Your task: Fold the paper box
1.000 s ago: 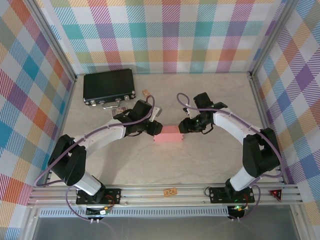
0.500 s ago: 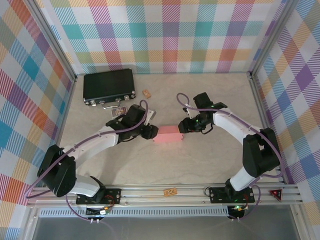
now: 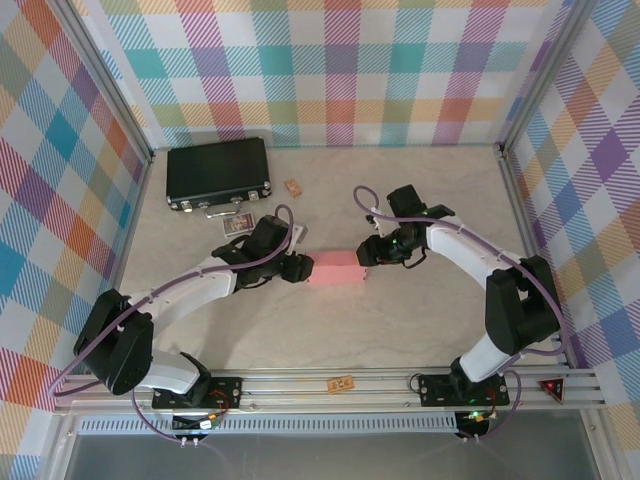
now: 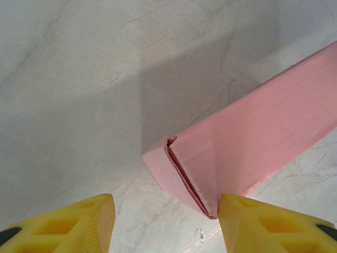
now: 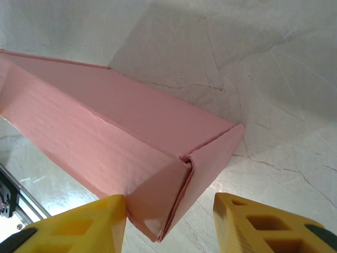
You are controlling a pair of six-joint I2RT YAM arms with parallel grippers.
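Observation:
The paper box (image 3: 335, 268) is a small closed salmon-pink box lying on the table between the two arms. My left gripper (image 3: 295, 266) stands open at its left end. In the left wrist view that end (image 4: 184, 179) shows a folded flap seam, and the right fingertip (image 4: 247, 216) touches the box's corner. My right gripper (image 3: 366, 252) stands open at the box's right end. In the right wrist view the box's end (image 5: 174, 200) sits between the yellow fingers, with the left fingertip (image 5: 100, 216) against it and a gap on the other side.
A black hard case (image 3: 218, 172) lies at the back left. A tiny tan block (image 3: 292, 187) sits beside it, and a small card (image 3: 236, 225) lies near the left arm. Plaid walls enclose the table. An aluminium rail (image 3: 330, 385) runs along the near edge.
My left gripper has drawn back leftward off the box's left end and now stands just clear of it. The right arm and the box have hardly moved.

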